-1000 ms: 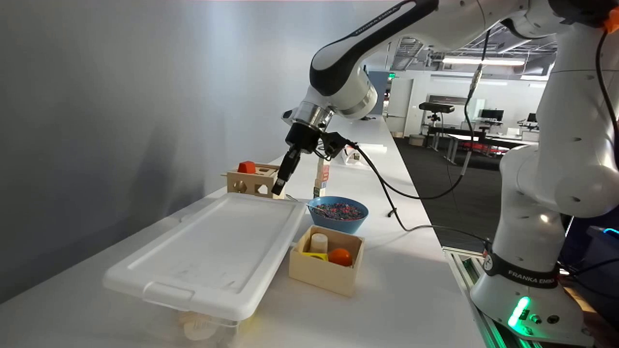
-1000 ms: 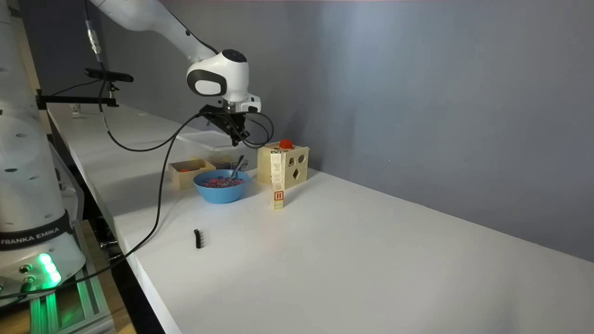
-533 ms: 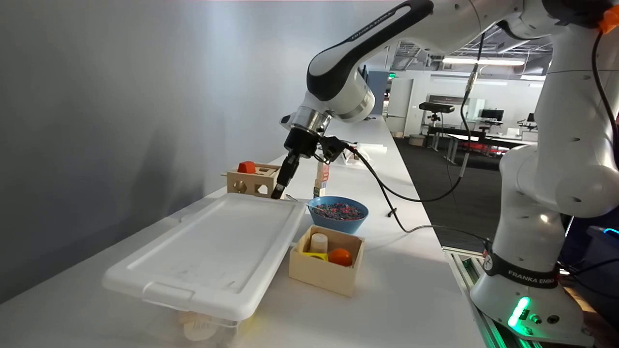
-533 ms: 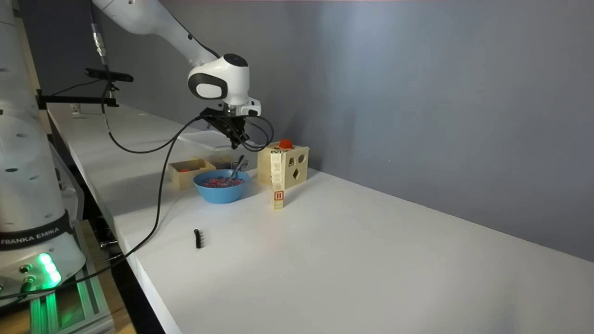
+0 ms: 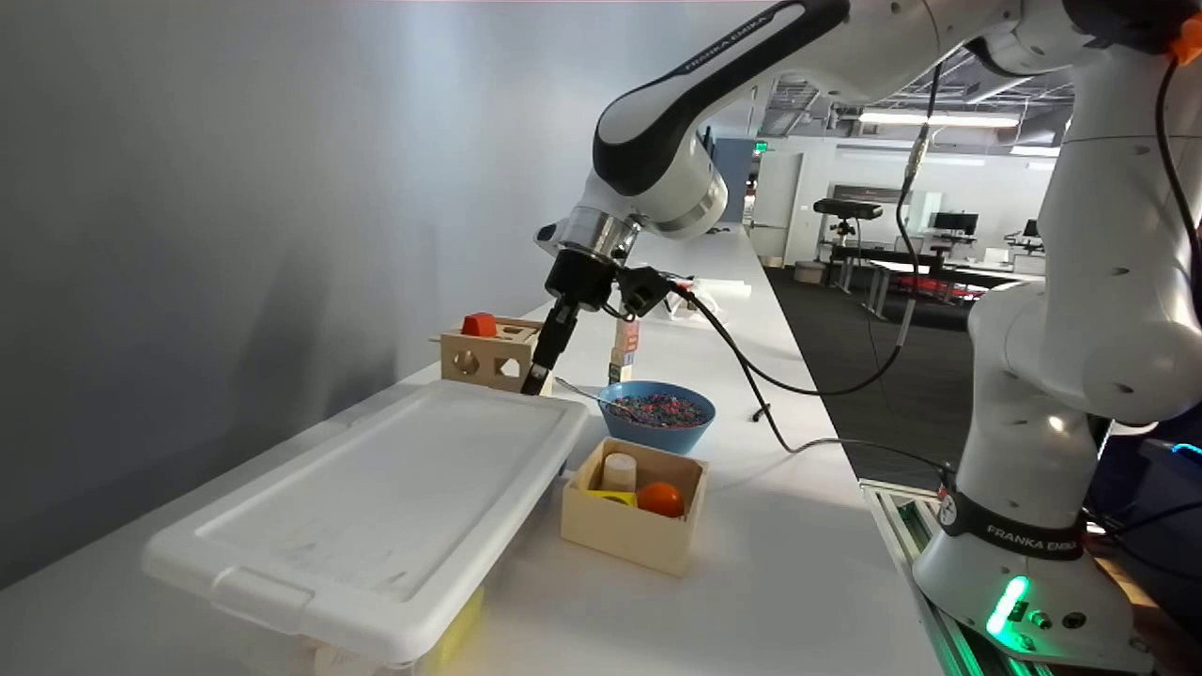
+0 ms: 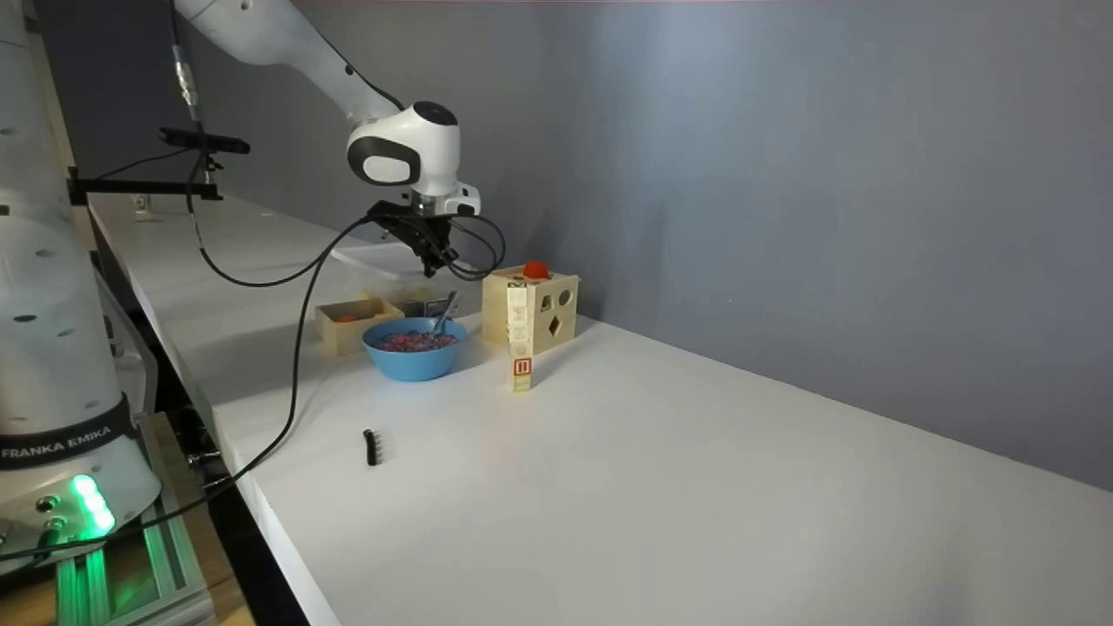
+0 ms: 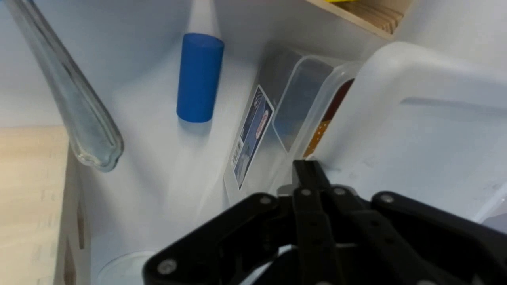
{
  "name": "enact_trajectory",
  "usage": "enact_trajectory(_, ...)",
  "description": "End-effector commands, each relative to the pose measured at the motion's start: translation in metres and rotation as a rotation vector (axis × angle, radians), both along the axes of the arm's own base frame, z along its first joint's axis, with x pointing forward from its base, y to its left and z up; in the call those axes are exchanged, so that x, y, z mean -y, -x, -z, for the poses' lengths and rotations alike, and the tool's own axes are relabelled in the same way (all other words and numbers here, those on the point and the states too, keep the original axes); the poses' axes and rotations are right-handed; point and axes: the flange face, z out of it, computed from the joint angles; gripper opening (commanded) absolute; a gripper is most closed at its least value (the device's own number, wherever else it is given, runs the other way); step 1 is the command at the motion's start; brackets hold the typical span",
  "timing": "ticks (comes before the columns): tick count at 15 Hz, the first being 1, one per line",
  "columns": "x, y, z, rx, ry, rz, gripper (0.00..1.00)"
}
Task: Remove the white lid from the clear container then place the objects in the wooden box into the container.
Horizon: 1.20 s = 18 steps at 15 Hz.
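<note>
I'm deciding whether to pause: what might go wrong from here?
The white lid seems to leave one end of the clear container uncovered, so a push from the gripper, shut at the lid's edge, might tip it off. A swing could catch the utensil handle jutting from the blue bowl, spilling it.

the clear container [image 7: 293, 107] is mostly covered by the flat white lid [image 5: 376, 507], one end left exposed. just beside, a round orange piece [image 5: 660, 499], a pale cylinder [image 5: 619, 471] and a yellow piece [image 5: 612, 496] are held in the open wooden box [image 5: 624, 541].
</note>
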Motion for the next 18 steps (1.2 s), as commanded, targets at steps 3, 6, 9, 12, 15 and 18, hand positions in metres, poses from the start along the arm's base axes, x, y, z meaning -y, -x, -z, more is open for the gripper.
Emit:
enact_trajectory(3,-0.035,-0.009,0.012,-0.029,0.013,-0.069,0.00)
enact_trajectory(6,-0.048,-0.015,0.017,-0.024,0.015,-0.088,0.00)
enact_trajectory(9,-0.044,-0.024,0.020,0.006,0.074,-0.051,0.00)
enact_trajectory(12,-0.038,-0.032,0.020,0.011,0.102,0.009,0.00)
enact_trajectory(15,-0.036,-0.037,0.018,0.016,0.085,0.084,0.00)
enact_trajectory(18,-0.039,-0.038,0.015,0.008,0.060,0.103,0.00)
